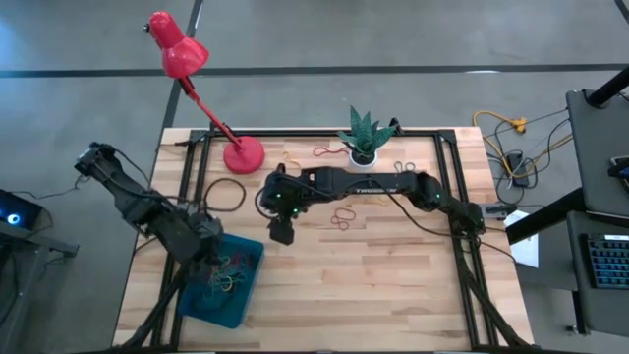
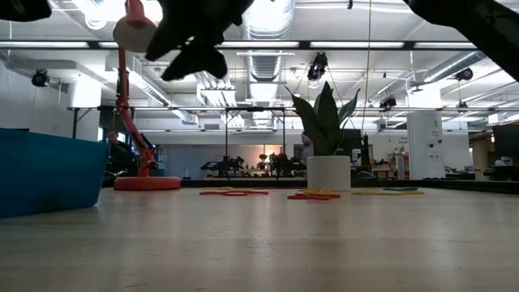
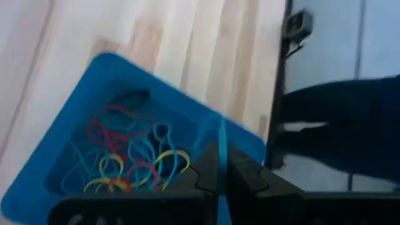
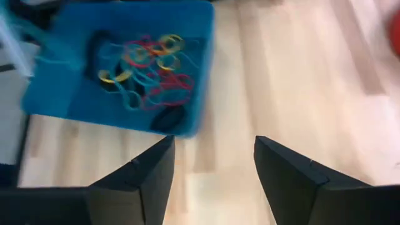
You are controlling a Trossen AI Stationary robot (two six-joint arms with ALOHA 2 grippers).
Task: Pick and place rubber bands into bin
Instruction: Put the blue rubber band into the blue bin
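Note:
The teal-blue bin (image 1: 201, 300) sits at the table's near left and holds several rubber bands (image 3: 125, 156) in red, yellow and blue. My left gripper (image 1: 209, 243) hovers over the bin's far left corner, shut on a thin blue rubber band (image 3: 220, 134). My right gripper (image 1: 281, 234) hangs open above bare wood just right of the bin (image 4: 69, 94), with nothing between its fingers. More rubber bands (image 1: 344, 216) lie loose mid-table, and others (image 1: 324, 152) lie near the far edge. My left gripper pinches a thin blue strand (image 3: 220, 144) of a rubber band between its two shut fingers. The fingers slant down over the bin. The strand runs out past the fingertips toward the bin; its far end is too thin to follow.
A red desk lamp has its base (image 1: 243, 155) at the far left. A white pot with a plant (image 1: 366, 149) stands at the far middle. A dark loop of cable (image 1: 226, 192) lies between the lamp and the bin. Black frame rails (image 1: 457, 187) run along the table's sides.

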